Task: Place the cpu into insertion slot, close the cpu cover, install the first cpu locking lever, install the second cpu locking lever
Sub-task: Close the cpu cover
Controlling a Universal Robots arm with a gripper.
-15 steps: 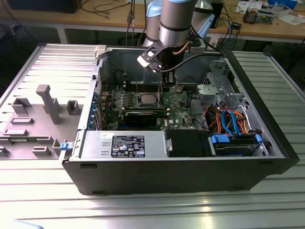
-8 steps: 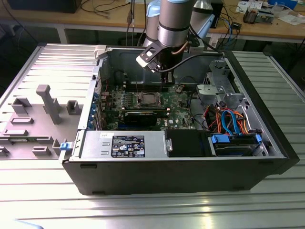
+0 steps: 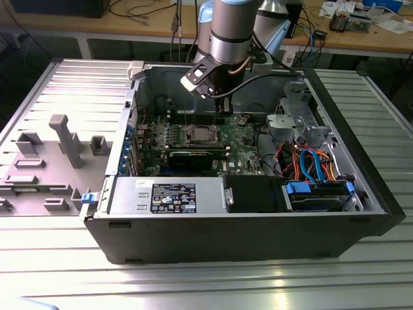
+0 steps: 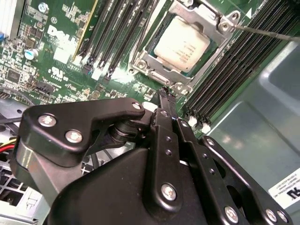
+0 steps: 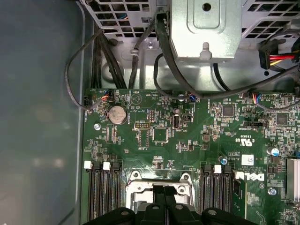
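Closest to the lens, the claw [image 4: 167,93] hangs with its black fingers drawn together and nothing visible between them. Its tips are just beside the near edge of the insertion slot [image 3: 190,134] on the green motherboard [image 5: 187,136]. The board sits in an open computer case [image 3: 258,242] lying on a ribbed metal tabletop [image 3: 193,284].

The cpu [image 4: 183,43] sits inside the slot, its pale, dull-silver top flat and square. The cpu cover [image 4: 157,70], a silvery frame plate, lies down around it, with the chip showing through its window. Those two steps look done.

One thin locking lever [image 4: 267,32] juts from a corner of the cover across the black memory slots [image 4: 243,61] and appears not yet latched. How the other lever stands cannot be made out. On that reading, the lever work is what remains.
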